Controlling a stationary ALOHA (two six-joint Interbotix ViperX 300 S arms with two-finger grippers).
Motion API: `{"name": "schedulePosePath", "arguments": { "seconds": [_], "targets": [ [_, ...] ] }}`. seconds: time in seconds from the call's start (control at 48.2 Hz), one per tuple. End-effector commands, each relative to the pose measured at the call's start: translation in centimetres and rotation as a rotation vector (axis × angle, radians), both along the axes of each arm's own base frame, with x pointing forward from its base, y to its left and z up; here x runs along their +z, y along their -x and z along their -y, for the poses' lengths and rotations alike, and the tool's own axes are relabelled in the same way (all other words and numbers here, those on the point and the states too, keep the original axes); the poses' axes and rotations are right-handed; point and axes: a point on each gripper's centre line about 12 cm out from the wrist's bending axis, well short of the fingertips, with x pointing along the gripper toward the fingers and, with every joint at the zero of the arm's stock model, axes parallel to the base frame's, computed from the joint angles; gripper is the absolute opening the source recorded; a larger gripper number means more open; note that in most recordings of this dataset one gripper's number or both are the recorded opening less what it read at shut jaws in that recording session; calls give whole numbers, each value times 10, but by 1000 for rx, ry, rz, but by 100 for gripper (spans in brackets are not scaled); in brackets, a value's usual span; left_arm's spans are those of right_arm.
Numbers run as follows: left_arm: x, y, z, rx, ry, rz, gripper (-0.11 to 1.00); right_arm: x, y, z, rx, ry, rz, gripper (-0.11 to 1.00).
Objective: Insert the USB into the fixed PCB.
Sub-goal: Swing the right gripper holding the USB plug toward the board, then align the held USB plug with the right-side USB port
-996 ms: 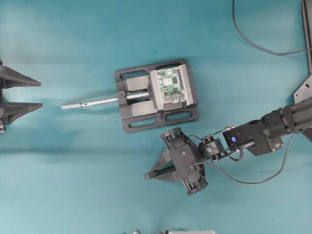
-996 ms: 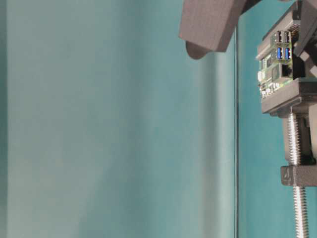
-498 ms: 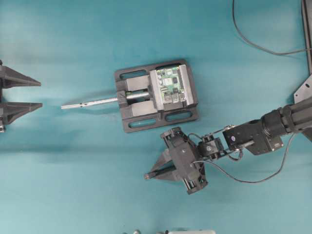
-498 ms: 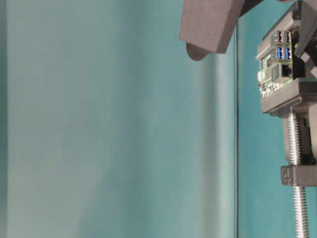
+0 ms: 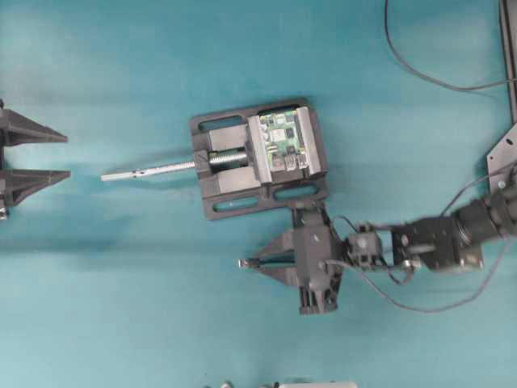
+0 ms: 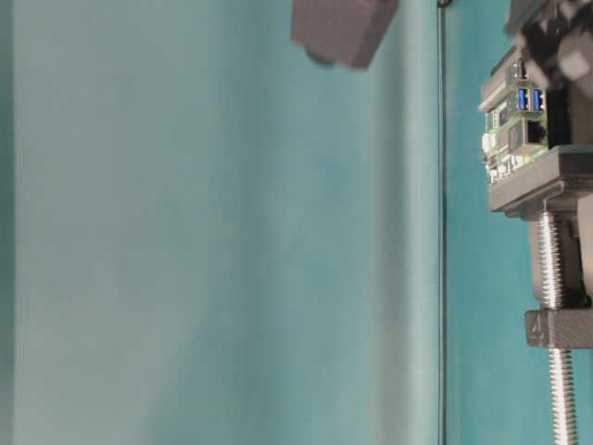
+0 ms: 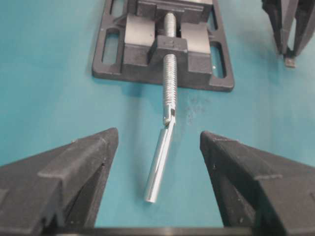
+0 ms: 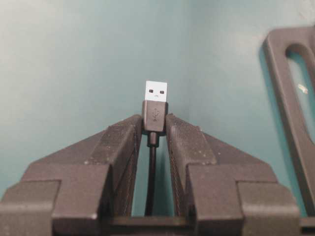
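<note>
the right gripper (image 8: 154, 129) was clamped on the usb (image 8: 155, 104) just below the vise (image 5: 258, 158) that held the green board (image 5: 284, 138), while the left gripper (image 7: 158, 147) sat wide open facing the screw rod (image 7: 162, 152).

Open table left of vise (image 5: 258, 159); its screw rod (image 5: 149, 170) juts toward left tool (image 5: 36, 156), blocking that lane.
</note>
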Motion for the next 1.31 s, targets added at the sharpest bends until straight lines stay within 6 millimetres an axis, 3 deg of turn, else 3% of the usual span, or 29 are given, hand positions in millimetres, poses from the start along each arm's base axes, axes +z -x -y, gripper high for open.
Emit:
{"name": "schedulePosePath", "arguments": {
  "seconds": [0.0,0.187,0.498,0.685,0.893,1.287],
  "targets": [
    [4,-2,0,3,4,14,83,18,0,-9,-84,-27,50,21],
    [4,-2,0,3,4,14,83,20,9,-18,-244,-23,21,21],
    [4,-2,0,3,4,14,83,11,19,-10,-449,32,74,21],
    [4,-2,0,3,4,14,83,12,26,-5,-685,58,127,21],
    [4,-2,0,3,4,14,83,9,31,-21,-846,163,206,21],
    [4,-2,0,4,4,16,83,11,28,-31,-1077,118,180,21]
  ]
}}
